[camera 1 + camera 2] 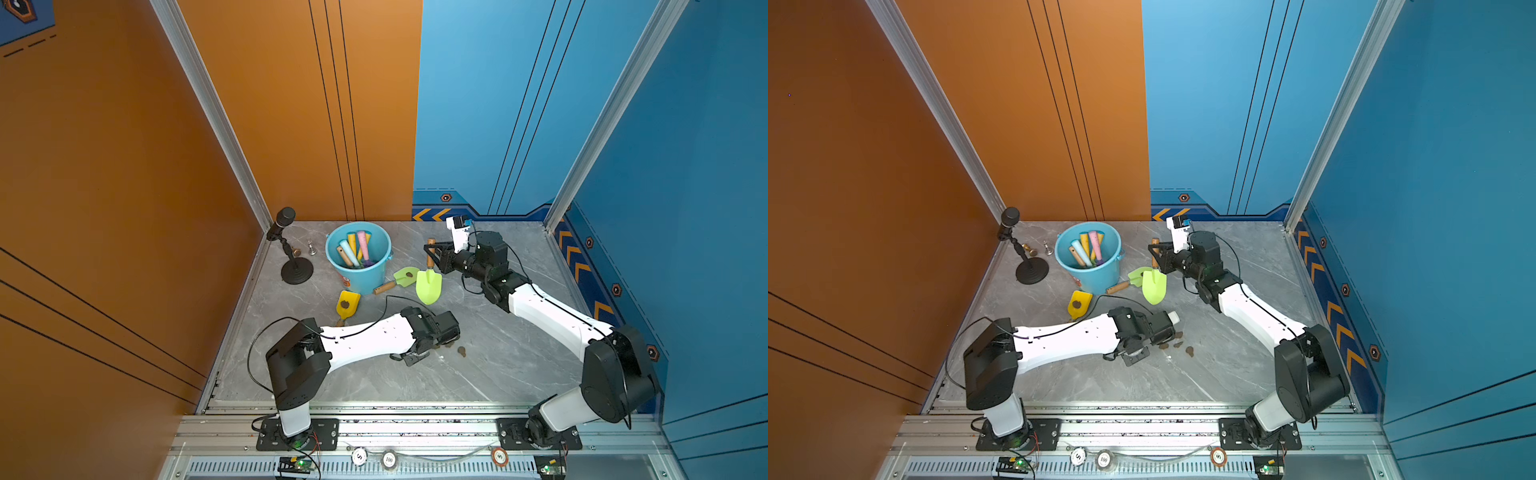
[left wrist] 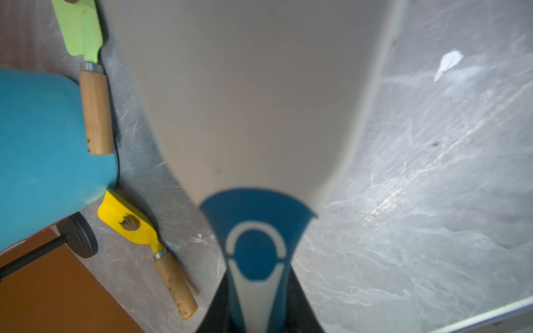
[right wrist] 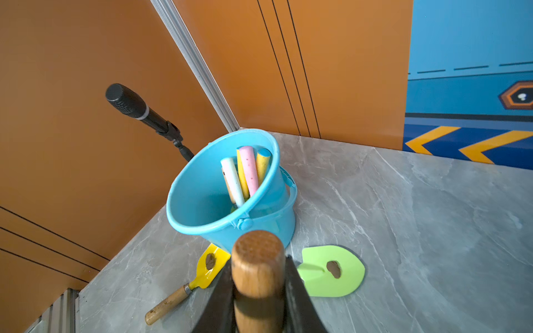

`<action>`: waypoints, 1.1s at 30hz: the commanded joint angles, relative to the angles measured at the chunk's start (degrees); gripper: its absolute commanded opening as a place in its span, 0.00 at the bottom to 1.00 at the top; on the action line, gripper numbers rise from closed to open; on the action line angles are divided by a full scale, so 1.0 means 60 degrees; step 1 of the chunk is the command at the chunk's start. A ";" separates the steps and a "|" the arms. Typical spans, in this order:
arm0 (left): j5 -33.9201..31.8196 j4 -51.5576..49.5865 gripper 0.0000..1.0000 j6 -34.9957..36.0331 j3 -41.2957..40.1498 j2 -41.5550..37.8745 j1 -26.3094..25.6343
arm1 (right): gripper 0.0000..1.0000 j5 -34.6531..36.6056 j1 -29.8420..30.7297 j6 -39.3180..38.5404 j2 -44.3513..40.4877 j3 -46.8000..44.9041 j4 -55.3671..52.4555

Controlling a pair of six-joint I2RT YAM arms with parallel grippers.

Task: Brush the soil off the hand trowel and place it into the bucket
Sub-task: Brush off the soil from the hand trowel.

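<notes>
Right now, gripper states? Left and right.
Left gripper: closed, holding a white tool with a blue emblem.
Right gripper: closed, holding the green trowel by its wooden handle.

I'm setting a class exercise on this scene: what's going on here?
The right gripper is clamped on the wooden handle of a lime-green trowel, holding it blade-down beside the bucket, which already holds several tools. The left gripper grips a white tool, apparently the brush, low over the table near loose soil lumps. A yellow trowel and a pale-green trowel lie by the bucket, each carrying soil.
</notes>
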 commanded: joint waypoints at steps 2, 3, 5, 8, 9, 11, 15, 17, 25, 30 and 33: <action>-0.0307 -0.0121 0.00 0.0041 0.0509 -0.1128 0.0596 | 0.05 -0.0262 0.0032 -0.0044 -0.0410 0.0325 0.0015; -0.0344 -0.0108 0.00 0.0143 0.0583 -0.1214 0.0771 | 0.05 -0.0262 0.0032 -0.0043 -0.0435 0.0324 0.0016; -0.0393 -0.0108 0.00 0.0285 0.0595 -0.1296 0.1091 | 0.05 -0.0303 0.0032 -0.0107 -0.0510 0.0343 -0.0031; -0.0303 -0.0022 0.00 0.0356 0.0414 -0.1386 0.1474 | 0.05 -0.0345 0.0032 -0.0254 -0.0592 0.0396 -0.0227; -0.0277 0.0074 0.00 0.0396 0.0282 -0.1402 0.1573 | 0.05 -0.0358 0.0032 -0.0278 -0.0639 0.0430 -0.0268; -0.0265 0.0264 0.00 0.0455 0.0011 -0.1347 0.1595 | 0.05 -0.0438 0.0027 -0.0222 -0.0710 0.0452 -0.0211; -0.0004 0.0459 0.00 0.0211 -0.0444 -0.1037 0.1489 | 0.05 -0.0661 0.0017 -0.0161 -0.0774 0.0685 -0.0167; 0.0143 0.0494 0.00 0.0063 -0.0635 -0.0883 0.1246 | 0.05 -0.0711 -0.0004 -0.0152 -0.0796 0.0798 -0.0161; 0.0985 0.0471 0.00 -0.0841 -0.1077 -0.1151 0.0275 | 0.04 -0.1210 -0.0353 -0.0122 -0.0751 0.1050 0.0371; 0.2992 0.0478 0.00 -0.1224 -0.0988 -0.3289 0.1204 | 0.04 -0.2963 -0.0711 -0.0337 -0.0610 0.1088 0.1288; 0.5513 0.0485 0.00 -0.1522 -0.1153 -0.4679 0.2627 | 0.03 -0.4202 -0.0887 -0.0686 -0.0560 0.1010 0.2378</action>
